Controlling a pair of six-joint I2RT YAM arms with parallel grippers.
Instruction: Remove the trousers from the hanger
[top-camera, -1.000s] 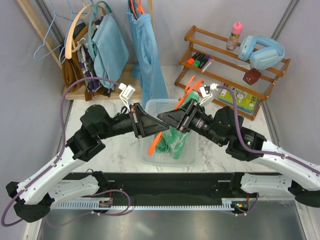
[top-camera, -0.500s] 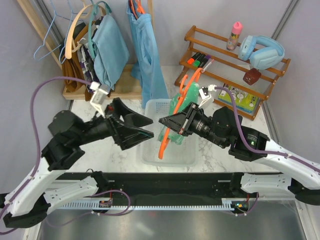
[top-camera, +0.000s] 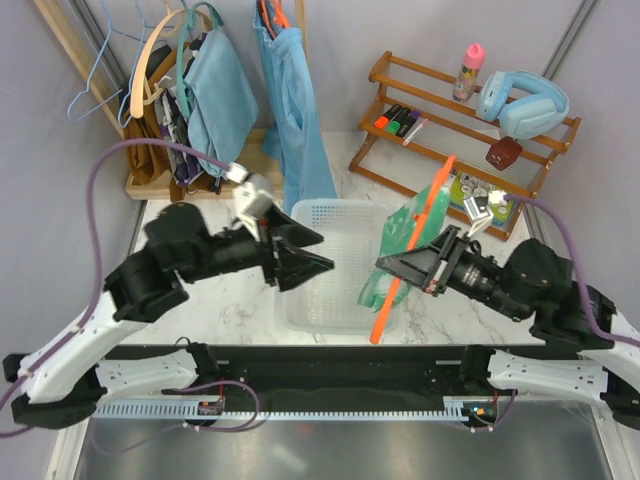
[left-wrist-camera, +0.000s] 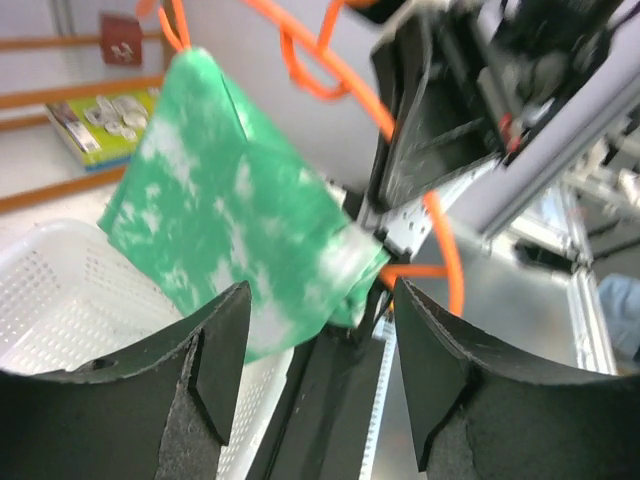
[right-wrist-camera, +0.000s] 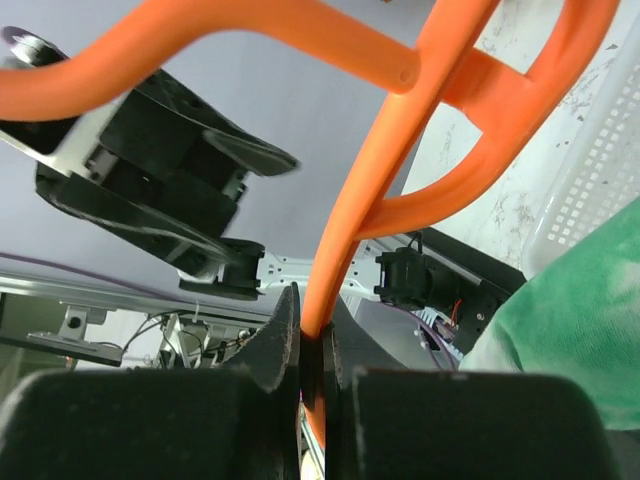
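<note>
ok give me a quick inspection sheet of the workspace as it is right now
surface: marble table, white basket in the middle
job's things: trousers draped on the orange hanger, held tilted in the air by the basket's right side
clutter: wooden shelf with markers, pink bottle, blue headphones
grippers: right gripper fingers shut on the hanger; left gripper open, holding nothing
cables: purple cable looping over the left arm, another along the right arm
surroundings: light-blue garments and spare hangers on a rack at back left; grey walls
</note>
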